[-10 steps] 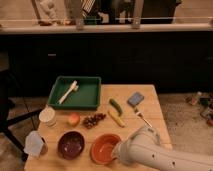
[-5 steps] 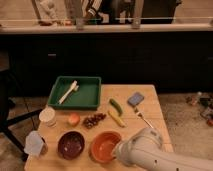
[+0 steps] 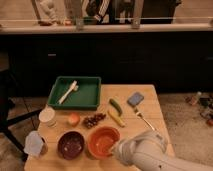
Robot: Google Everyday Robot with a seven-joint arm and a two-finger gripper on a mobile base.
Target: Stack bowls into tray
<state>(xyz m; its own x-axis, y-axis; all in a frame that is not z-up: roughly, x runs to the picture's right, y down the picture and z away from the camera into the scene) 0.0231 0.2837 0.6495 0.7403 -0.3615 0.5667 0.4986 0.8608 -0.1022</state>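
The orange bowl [image 3: 102, 141] is held up above the front of the wooden table. The dark purple bowl [image 3: 71, 145] stands just left of it. At the back left lies the green tray [image 3: 88, 98] with a white utensil [image 3: 68, 92] in it. My white arm comes in from the bottom right. Its gripper [image 3: 116, 148] is shut on the orange bowl's right rim, mostly hidden by the arm.
A white lidded cup [image 3: 47, 116], a round orange fruit [image 3: 73, 119] and grapes [image 3: 93, 120] lie between tray and bowls. A banana [image 3: 116, 118], a green vegetable [image 3: 115, 105], a blue sponge [image 3: 135, 99] and a fork [image 3: 143, 119] lie right of centre. A pale bag [image 3: 35, 144] sits front left.
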